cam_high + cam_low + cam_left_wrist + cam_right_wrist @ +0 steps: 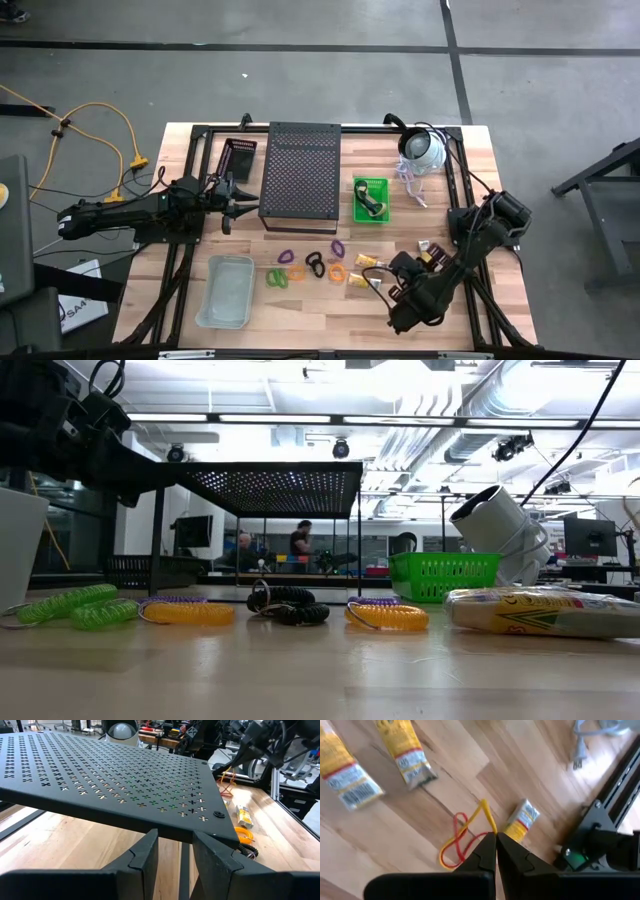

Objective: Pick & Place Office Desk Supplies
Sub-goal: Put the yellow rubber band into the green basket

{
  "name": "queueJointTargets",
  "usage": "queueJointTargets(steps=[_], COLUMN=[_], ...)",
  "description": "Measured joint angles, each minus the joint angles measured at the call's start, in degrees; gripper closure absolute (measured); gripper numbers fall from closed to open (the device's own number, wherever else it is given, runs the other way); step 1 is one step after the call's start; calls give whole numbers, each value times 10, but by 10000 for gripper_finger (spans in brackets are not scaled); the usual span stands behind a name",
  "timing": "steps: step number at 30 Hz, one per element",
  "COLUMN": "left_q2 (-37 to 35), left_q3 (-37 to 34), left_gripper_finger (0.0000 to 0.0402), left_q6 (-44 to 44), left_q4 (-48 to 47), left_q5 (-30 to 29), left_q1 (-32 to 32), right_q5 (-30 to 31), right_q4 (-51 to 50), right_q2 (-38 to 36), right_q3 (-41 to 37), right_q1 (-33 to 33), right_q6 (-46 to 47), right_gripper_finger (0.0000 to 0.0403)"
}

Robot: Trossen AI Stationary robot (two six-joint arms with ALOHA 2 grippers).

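Right gripper (496, 851): fingers closed, pinching yellow and red rubber bands (462, 840) above table (300, 310), near yellow-and-white packets (405, 750) | Left gripper (175, 857): parted, empty, at perforated black shelf (300, 170) edge | Coiled loops (310, 268): between clear tray (225, 290) and packets.

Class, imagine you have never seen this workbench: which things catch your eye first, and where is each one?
A black perforated metal shelf stands at the table's middle, with the left hand beside its left edge. A row of coloured coil loops lies in front of it, next to a clear tray. The right hand, shut on red and yellow rubber bands, is among the yellow-and-white packets.
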Motion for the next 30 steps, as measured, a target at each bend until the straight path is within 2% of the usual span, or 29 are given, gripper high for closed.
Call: queueJointTargets(steps=[9, 18, 23, 30], left_q2=[0, 0, 0, 0], left_q3=[0, 0, 0, 0], left_gripper_finger=[284, 284, 284, 284], left_q6=[0, 0, 0, 0], left_q4=[0, 0, 0, 0], left_q5=[0, 0, 0, 0], left_q1=[0, 0, 0, 0], right_q5=[44, 84, 125, 182], right_q4=[0, -1, -1, -1], right_q2=[0, 0, -2, -25], right_q3=[3, 3, 3, 3], right_q1=[3, -5, -7, -8], right_q6=[2, -79, -130, -146], right_gripper_finger=[401, 401, 401, 401])
